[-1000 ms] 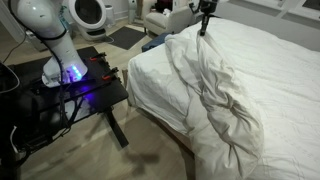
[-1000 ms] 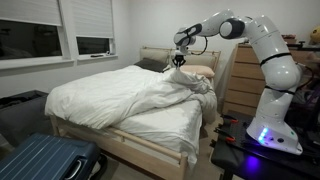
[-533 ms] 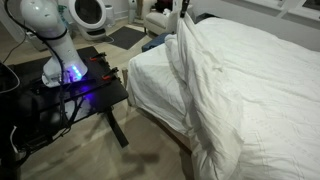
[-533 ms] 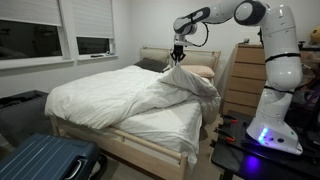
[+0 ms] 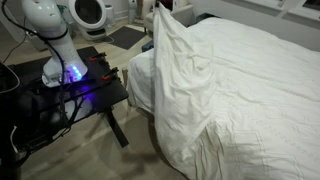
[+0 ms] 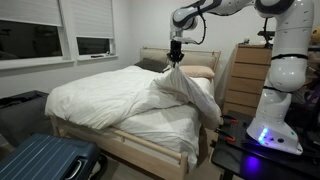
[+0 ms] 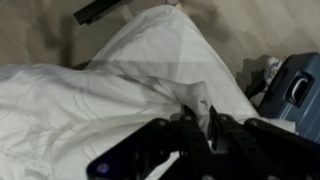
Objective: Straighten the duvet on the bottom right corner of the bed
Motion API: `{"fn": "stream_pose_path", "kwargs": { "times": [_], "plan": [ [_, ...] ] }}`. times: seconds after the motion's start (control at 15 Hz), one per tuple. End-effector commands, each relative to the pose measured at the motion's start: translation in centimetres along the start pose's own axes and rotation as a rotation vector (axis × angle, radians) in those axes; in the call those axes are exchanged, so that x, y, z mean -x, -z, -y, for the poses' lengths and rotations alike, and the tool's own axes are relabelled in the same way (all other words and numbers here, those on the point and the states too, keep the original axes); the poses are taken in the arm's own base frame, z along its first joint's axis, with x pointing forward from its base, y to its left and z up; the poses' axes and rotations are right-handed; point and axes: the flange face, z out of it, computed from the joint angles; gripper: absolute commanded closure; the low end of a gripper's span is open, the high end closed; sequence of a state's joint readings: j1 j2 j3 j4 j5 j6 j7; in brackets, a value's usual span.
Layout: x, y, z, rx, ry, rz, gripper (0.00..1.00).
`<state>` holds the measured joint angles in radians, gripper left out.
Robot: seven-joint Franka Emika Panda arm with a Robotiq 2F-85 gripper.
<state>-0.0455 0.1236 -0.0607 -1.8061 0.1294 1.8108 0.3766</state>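
**A:** Duvet [image 6: 115, 95] check: where is it lying?

**B:** It is lying across the bed [image 6: 140, 150], with one corner hanging in a tall peak above the bed's uncovered side.

**A:** Is the hand holding it?

**B:** Yes. The hand [image 6: 176, 60] is clenching that corner, high over the bed.

**A:** How far along are we?

**B:** I am guessing midway. The corner is lifted, but it is bunching in folds. Spreading it flat over the bare sheet [image 6: 165, 125] is what is remaining.

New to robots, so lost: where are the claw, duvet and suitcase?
claw [image 6: 176, 62]: in an exterior view, between its fingertips.
duvet [image 6: 186, 90]: in an exterior view, lifted fold.
blue suitcase [image 6: 40, 160]: in an exterior view, ribbed shell.
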Motion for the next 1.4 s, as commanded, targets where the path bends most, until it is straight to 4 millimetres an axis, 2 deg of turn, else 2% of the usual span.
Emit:
{"fn": "stream_pose_path", "kwargs": {
  "times": [0.0,0.2,0.47,0.8,1.13,1.33],
  "plan": [
    [7.0,-0.5,4.2,-0.01,0.168,0.075,0.96],
    [11.3,-1.8,7.0,0.01,0.297,0.138,0.96],
    [15.6,-2.9,9.0,0.036,0.432,0.213,0.96],
    [22.2,-3.3,10.6,0.067,0.656,0.408,0.96],
    [29.9,-3.3,12.2,0.086,0.903,0.578,0.96],
    [33.4,-3.8,12.7,0.104,1.049,0.68,0.96]
  ]
}}
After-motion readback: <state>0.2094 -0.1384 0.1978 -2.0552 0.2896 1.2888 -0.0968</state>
